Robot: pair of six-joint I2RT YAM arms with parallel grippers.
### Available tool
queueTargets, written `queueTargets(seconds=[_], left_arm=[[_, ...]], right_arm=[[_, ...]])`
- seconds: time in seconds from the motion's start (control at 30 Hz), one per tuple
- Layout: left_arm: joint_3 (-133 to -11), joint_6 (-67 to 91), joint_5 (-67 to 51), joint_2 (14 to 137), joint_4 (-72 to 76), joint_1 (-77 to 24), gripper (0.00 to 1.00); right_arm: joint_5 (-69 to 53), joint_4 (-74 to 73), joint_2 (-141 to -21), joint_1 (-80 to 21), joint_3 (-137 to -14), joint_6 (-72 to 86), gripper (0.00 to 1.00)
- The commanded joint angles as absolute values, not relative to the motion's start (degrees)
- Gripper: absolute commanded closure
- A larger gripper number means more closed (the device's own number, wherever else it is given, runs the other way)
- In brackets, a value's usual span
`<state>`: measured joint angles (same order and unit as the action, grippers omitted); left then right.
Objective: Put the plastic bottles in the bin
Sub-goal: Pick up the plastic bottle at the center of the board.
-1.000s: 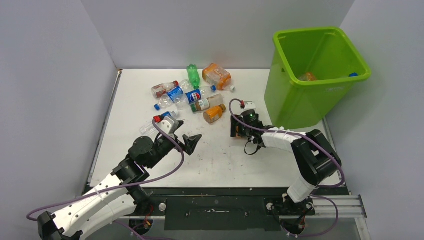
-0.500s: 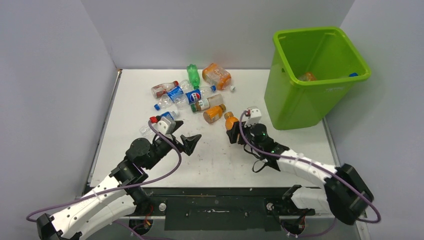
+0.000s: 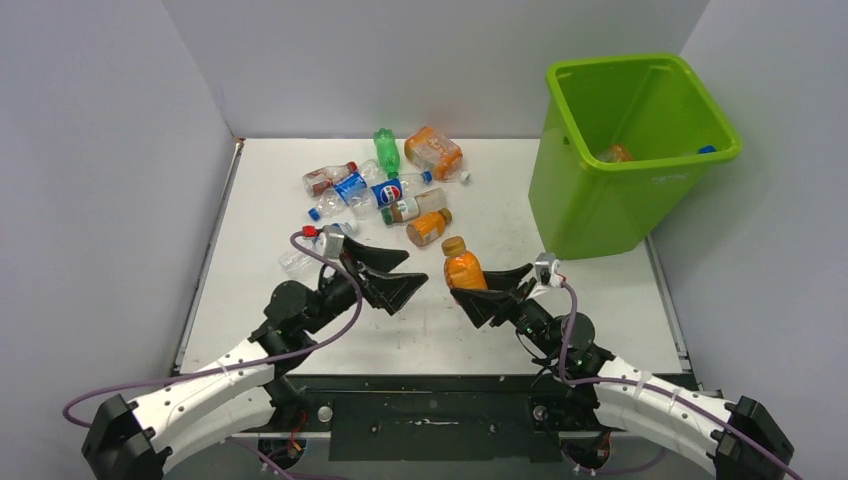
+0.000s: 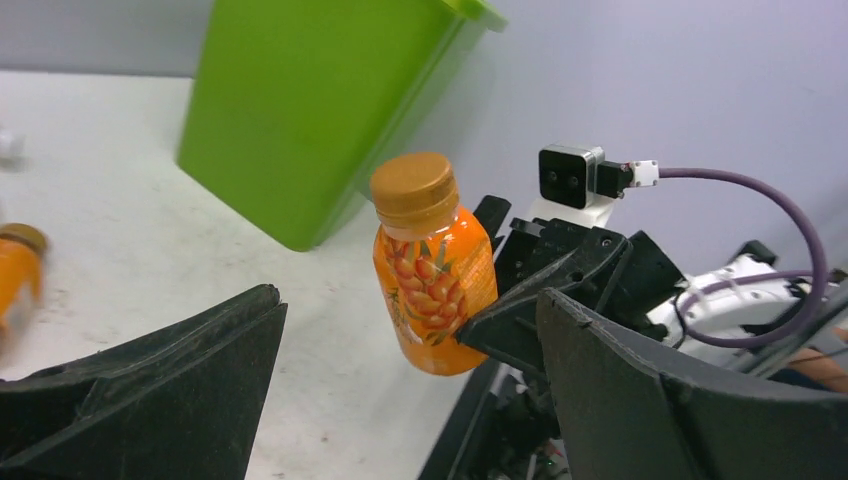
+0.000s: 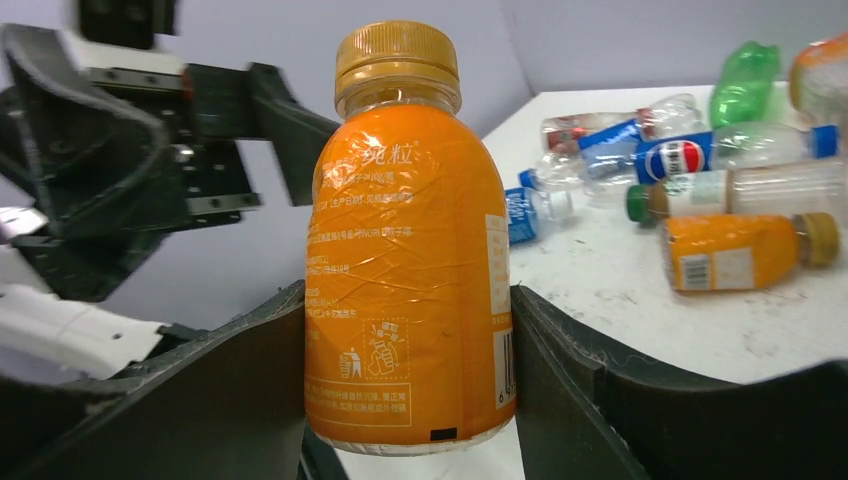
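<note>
Orange bottle [image 5: 410, 250] in right claw [image 3: 488, 285], apparently cap-up

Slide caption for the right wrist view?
Right gripper clamps an upright orange bottle, the open left gripper facing it, loose bottles lying beyond.

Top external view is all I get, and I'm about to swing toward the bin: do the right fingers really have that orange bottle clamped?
Observer: Yes. The right wrist view shows both right fingers pressed against the sides of the orange bottle, which stands upright.
Operator: Is the left arm touching it?
Observer: No. In the left wrist view the left fingers are spread wide, with the bottle beyond them, untouched.
Operator: Is it crushed?
Observer: No. Up close its body looks round and undented.
</note>
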<state>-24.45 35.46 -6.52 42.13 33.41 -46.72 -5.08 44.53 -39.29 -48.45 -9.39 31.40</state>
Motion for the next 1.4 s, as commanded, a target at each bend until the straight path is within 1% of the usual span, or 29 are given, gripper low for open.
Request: queueTargets(seconds=[0.0, 0.17, 0.37, 0.43, 0.57, 0.7, 0.77, 0.93, 1.07, 1.1, 1.13, 1.17, 1.2, 1.23, 1.27, 1.33, 1.37], left_arm=[[-26.37, 45.02, -14.32, 48.96, 48.23, -47.4, 0.04], [-27.21, 44.91, -15.58, 54.08, 52.16, -50.41, 0.04], [-28.31, 42.35, -13.65, 55.6, 49.25, -52.24, 0.04], [-28.41, 41.97, -13.39, 55.76, 49.3, -52.73, 0.01], [-29.44, 39.7, -13.49, 56.91, 47.5, -54.86, 0.17], [-29.8, 37.48, -12.67, 58.35, 46.65, -57.43, 0.23], [-29.95, 36.58, -11.91, 58.74, 46.75, -58.3, 0.28], [-30.24, 35.2, -9.67, 58.63, 47.19, -59.07, 0.49], [-30.12, 35.02, -8.99, 58.65, 48.43, -59.21, 0.51], [-30.22, 35.06, -9.09, 58.82, 48.69, -59.3, 0.58], [-30.34, 34.89, -9.44, 59.04, 48.8, -59.39, 0.63], [-30.47, 34.48, -9.72, 59.2, 48.69, -59.54, 0.74], [-30.56, 33.77, -10.06, 59.17, 48.37, -59.58, 0.83], [-30.52, 33.04, -10.21, 58.79, 47.72, -59.59, 0.91], [-30.46, 32.18, -10.04, 58.16, 46.89, -59.59, 0.99], [-30.33, 30.0, -8.95, 55.75, 44.2, -59.6, 1.0], [-30.5, 28.23, -8.11, 54.01, 42.36, -59.48, 1.0]], right_arm=[[-6.13, 57.13, -39.03, -52.42, -8.05, 32.87, 0.66], [-2.54, 60.49, -40.64, -57.64, -6.59, 31.32, 0.67], [1.91, 62.36, -42.18, -61.57, -6.45, 29.05, 0.68], [2.43, 62.09, -42.59, -61.97, -7.01, 28.33, 0.68], [3.87, 61.97, -42.78, -62.48, -7.29, 27.82, 0.68], [5.58, 63.41, -43.19, -63.3, -6.76, 27.7, 0.68], [6.45, 64.11, -43.43, -64.1, -6.51, 27.37, 0.68], [7.72, 63.58, -44.33, -66.0, -6.8, 25.78, 0.68], [8.21, 62.31, -44.84, -67.07, -7.26, 24.97, 0.66], [8.27, 62.13, -44.99, -67.28, -7.41, 24.85, 0.65], [8.38, 61.62, -45.14, -67.53, -7.57, 24.8, 0.62], [8.25, 60.73, -45.17, -67.65, -7.88, 24.83, 0.55], [7.87, 58.86, -45.07, -67.67, -8.47, 24.99, 0.45], [7.34, 55.82, -44.56, -67.68, -9.59, 24.89, 0.3], [7.09, 51.04, -43.71, -67.68, -11.23, 25.03, 0.19], [7.09, 39.4, -41.69, -67.68, -16.19, 25.28, 0.0], [6.97, 34.25, -40.69, -67.65, -18.17, 25.35, 0.07]])
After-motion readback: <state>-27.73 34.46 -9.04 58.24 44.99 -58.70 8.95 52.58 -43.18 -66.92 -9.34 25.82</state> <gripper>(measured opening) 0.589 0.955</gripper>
